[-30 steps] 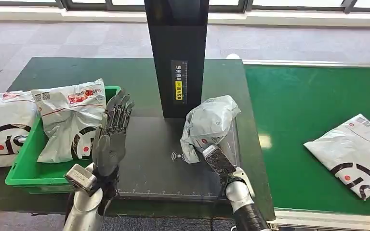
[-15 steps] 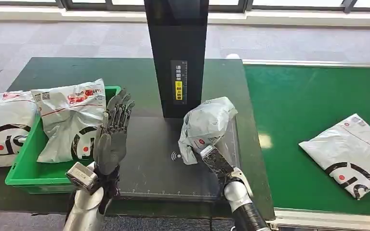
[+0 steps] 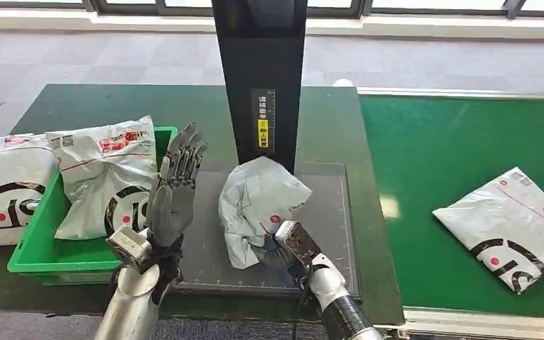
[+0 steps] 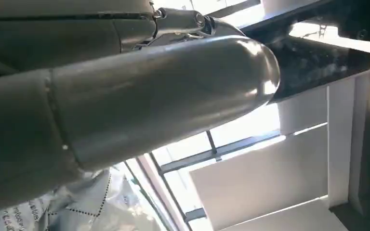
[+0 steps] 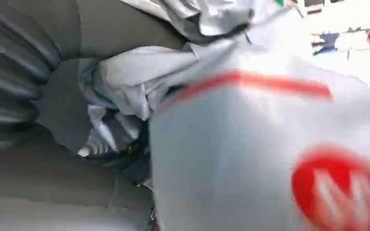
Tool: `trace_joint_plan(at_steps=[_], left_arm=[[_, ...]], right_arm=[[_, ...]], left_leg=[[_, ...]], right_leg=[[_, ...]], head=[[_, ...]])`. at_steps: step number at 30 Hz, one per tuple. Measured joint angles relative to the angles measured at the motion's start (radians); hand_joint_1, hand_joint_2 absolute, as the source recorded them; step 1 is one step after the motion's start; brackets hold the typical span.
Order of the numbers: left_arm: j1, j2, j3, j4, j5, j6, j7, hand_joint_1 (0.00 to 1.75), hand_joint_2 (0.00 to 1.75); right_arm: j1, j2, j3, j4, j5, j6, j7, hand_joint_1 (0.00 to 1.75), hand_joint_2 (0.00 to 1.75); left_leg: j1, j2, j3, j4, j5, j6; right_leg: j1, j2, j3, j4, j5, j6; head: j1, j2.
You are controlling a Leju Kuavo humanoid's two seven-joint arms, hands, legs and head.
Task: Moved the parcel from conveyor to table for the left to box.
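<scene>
- I had the right hand (image 3: 283, 244) open at the lower end of the crumpled grey plastic mailer parcel (image 3: 258, 205), which stood on the dark scanner mat of the green surface (image 3: 85, 106), just in front of the black scanner post (image 3: 261, 78).
- From the right hand the parcel rose up and away toward the post; its long axis ran near upright, leaning a little, its top pointing at the post's base.
- My left hand (image 3: 171, 205) was held up with its fingers (image 3: 184, 152) spread and nothing in it, just beside the parcel on the parcel's left, a gap between them.
- I judged the left hand the nearer free one; the parcel lay directly to its right.
- The green plastic box (image 3: 42, 258) sat on that hand's far side, already carrying a white printed mailer bag (image 3: 106, 177).
</scene>
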Motion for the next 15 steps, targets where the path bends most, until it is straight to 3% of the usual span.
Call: trace_joint_plan(at_steps=[15], left_arm=[[-0.024,0.003,0.000,0.027,0.000,-0.004,0.012,0.00,0.00]], right_arm=[[-0.045,0.003,0.037,0.088,0.013,-0.056,0.052,0.00,0.00]], left_leg=[[0.000,0.001,0.000,0.000,0.000,0.000]], right_leg=[[0.000,0.000,0.000,0.000,0.000,0.000]], head=[[0.000,0.000]])
